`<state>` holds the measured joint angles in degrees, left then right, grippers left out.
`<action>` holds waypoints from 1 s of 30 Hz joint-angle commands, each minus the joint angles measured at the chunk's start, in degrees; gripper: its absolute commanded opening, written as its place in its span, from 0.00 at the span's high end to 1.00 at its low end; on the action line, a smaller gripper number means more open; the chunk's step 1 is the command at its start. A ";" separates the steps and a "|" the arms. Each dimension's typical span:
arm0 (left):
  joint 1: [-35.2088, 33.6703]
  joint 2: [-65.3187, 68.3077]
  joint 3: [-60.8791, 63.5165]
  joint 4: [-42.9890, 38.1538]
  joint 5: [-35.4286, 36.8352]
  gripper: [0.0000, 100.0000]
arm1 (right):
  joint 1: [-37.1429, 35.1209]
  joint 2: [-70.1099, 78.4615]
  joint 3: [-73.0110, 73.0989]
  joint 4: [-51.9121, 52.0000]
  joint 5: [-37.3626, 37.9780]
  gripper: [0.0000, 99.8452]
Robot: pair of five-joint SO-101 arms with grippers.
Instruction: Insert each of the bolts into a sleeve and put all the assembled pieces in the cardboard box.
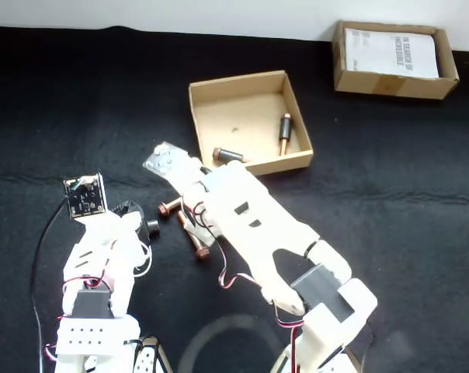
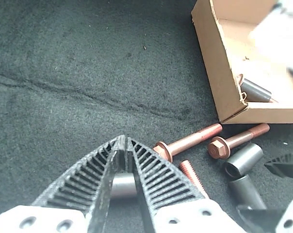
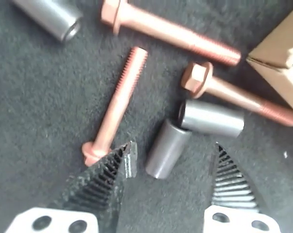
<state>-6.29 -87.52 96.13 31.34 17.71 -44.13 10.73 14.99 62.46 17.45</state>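
**Desk:** On the near left of the black mat (image 1: 390, 233), what is the left gripper (image 2: 123, 141) doing?

**Photographer:** Hanging shut above a grey sleeve (image 2: 123, 187). Just right, the right gripper (image 3: 174, 156) is hanging spread, a second sleeve (image 3: 167, 148) lying between its fingers (image 3: 107, 179).

**Desk:** And the bolts (image 3: 170, 31)?

**Photographer:** Three are lying loose around that sleeve, a third sleeve (image 3: 212, 118) just beside it. Farther back, the cardboard box (image 1: 238, 84) is holding two assembled pieces (image 1: 285, 132).

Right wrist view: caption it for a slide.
Open right gripper above a sleeve, three copper bolts alongside.
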 commanded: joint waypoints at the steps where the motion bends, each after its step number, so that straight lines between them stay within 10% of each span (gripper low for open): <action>1: -0.22 -0.92 1.54 0.09 0.26 0.96 | 0.31 1.80 -0.75 -0.92 0.00 0.77; 10: -0.22 -1.10 1.54 0.09 0.18 0.96 | 2.33 5.76 -0.75 -2.59 -0.09 0.78; 18: -0.40 -1.10 1.54 -0.09 0.18 0.96 | 5.49 5.93 -4.53 -1.98 -0.09 0.99; 30: -0.31 -0.57 1.54 -0.09 0.18 0.96 | 14.64 -6.99 -31.78 23.08 0.00 0.99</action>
<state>-6.29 -87.60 96.13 31.34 17.71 -31.82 10.29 -10.07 81.63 17.36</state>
